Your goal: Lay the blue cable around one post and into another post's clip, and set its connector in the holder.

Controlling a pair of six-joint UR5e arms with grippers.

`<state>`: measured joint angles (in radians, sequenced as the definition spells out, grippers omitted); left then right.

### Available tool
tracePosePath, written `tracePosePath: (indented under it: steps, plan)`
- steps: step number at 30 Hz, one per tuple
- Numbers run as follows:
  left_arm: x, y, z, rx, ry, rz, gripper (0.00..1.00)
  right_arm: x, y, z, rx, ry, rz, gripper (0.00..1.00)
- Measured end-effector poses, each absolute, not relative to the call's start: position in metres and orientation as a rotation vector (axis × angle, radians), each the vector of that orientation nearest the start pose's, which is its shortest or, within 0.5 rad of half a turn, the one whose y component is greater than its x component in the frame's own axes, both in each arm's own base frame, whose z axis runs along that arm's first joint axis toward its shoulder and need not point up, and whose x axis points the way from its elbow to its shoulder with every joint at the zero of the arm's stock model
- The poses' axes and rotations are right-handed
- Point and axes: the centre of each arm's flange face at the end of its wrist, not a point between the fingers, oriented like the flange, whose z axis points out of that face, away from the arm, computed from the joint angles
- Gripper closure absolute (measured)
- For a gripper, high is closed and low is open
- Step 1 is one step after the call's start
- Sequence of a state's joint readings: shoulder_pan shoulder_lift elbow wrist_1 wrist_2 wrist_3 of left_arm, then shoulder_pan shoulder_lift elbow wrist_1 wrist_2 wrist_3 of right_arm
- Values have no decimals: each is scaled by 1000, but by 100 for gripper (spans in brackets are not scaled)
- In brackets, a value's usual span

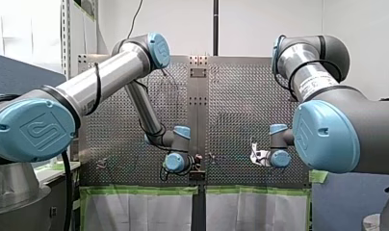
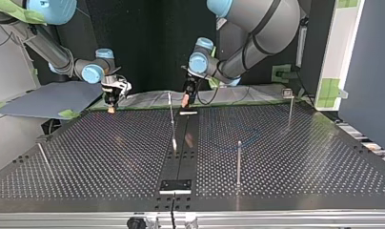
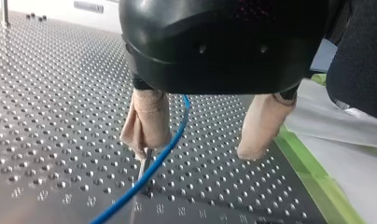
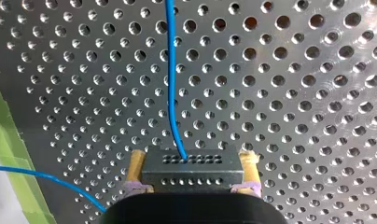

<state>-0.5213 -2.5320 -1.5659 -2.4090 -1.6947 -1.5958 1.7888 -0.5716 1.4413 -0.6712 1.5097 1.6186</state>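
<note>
Clenching the connector (image 4: 190, 170) in the right pincer (image 4: 192, 156), anchoring the blue cable (image 4: 171, 84) over the counter (image 4: 294, 93); straddling that cable with the left pincer (image 3: 196, 150) released, probably for guiding it around a post (image 2: 238, 160).

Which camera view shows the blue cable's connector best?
The right wrist view: the dark connector sits clamped in my right gripper, with the blue cable entering it. In the top and front views that gripper is too small to make the connector out. The left wrist view shows no connector.
</note>
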Motion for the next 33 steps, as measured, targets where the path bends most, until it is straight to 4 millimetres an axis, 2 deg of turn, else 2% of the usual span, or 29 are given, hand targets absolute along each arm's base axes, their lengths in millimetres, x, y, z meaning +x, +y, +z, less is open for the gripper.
tracePosePath:
  steps: [13,22,33]
  plan:
    - [494,-439,-30,393,1741,-298,0,285,-641,-27,1558,-1246,1328,100]
    - [488,-437,-11,383,1714,-294,0,285,-640,-28,1561,-1249,1326,100]
    - [459,-429,-20,491,1754,-232,0,285,-640,-30,1562,-1251,1326,100]
